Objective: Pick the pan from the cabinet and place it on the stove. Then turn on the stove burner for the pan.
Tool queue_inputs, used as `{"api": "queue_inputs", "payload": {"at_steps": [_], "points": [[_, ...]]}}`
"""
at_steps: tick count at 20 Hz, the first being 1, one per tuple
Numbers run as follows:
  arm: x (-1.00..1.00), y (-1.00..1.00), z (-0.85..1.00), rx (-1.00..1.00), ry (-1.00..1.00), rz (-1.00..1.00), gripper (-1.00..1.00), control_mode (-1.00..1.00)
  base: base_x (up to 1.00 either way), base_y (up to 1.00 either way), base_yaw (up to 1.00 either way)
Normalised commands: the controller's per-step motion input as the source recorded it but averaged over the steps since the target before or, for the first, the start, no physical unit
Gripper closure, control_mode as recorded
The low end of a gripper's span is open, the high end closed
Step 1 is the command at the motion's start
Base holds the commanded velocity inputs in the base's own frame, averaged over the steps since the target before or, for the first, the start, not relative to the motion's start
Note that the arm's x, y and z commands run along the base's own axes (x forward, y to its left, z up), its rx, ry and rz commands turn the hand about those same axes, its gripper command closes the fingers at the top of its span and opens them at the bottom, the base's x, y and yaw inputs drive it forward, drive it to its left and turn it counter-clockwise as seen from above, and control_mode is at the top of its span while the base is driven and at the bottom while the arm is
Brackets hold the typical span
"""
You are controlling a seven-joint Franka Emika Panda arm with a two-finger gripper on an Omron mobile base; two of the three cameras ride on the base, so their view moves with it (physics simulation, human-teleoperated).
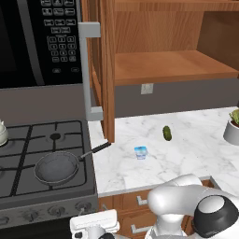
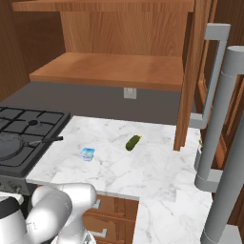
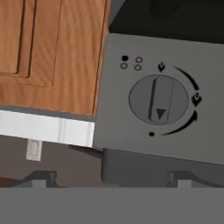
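Your gripper [image 1: 95, 229] hung low at the stove's [image 1: 28, 151] front edge in the left base view, near the row of knobs; how wide it stood could not be read there. The pan [image 1: 56, 167] already sat on the grates at the front right burner, handle reaching toward the tabletop [image 1: 186, 144], and the cabinet [image 1: 158, 46] stood open with a bare shelf.

From the right base view, you had the pan [image 2: 10, 144] on the stove [image 2: 28, 128] at the left edge.

In the hand view, your gripper stood fully open with nothing held, facing a knob [image 3: 158, 99] head-on. The placing looked done and the burner step was in hand. Next you needed to close in, grip that knob and turn it.
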Motion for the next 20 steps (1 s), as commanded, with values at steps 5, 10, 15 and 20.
{"api": "queue_inputs", "payload": {"at_steps": [5,10,15,20], "points": [[0.05,0.08,-0.10,-0.05,0.00,0.04,-1.00,-1.00,0.00,0.00,0.00],[0.00,0.13,-0.02,0.00,0.00,0.04,-1.00,-1.00,0.00,0.00,0.00],[0.00,0.06,-0.08,0.00,0.01,0.00,-1.00,-1.00,0.00,0.00,0.00],[0.03,0.00,-0.17,0.00,0.02,0.00,-1.00,-1.00,0.00,0.00,0.00]]}}
